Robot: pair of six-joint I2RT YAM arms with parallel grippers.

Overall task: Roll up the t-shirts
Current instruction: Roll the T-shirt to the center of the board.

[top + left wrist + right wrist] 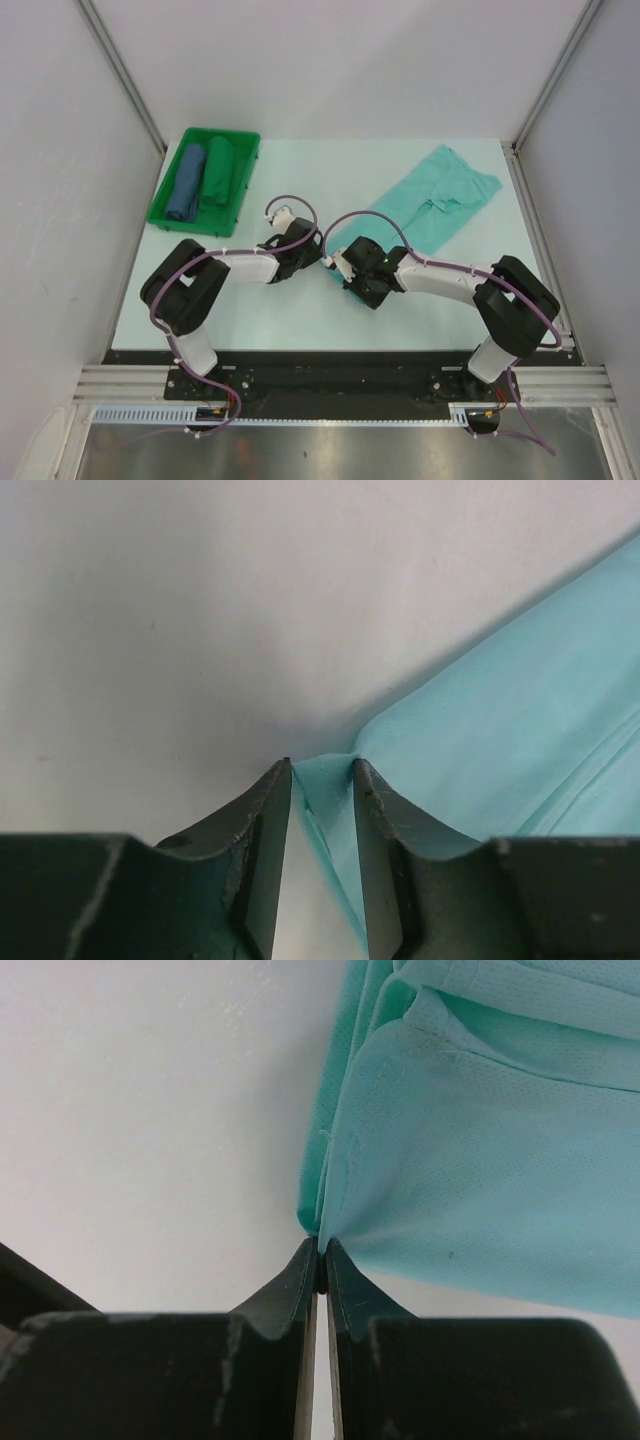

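Turquoise cloth, thin and soft with a fine mesh weave, is what both arms meet: the t-shirt [440, 195] lies on the pale table [300, 310], right of the middle, stretched slantwise from the far right toward the centre. It is loosely bunched, with folds and a stitched hem showing in the right wrist view.

The right end effector [320, 1250] is clenched on the shirt. Its dark fingers stand almost together and pinch several layers of the cloth's near edge at their very tips, with the fabric fanning out from that point.

The left end effector [322, 770] is partly open. A narrow fold of the same shirt sits between its fingertips and lies against the inner face of one finger, while bare table shows in the gap beside the other, so the fold is not clamped.

In the top view the two end effectors are close together at the shirt's near corner.

A green plastic tray [190, 226] sits at the far left of the table. It holds a blue roll [187, 185] and a dark green roll [217, 172] of cloth, side by side.
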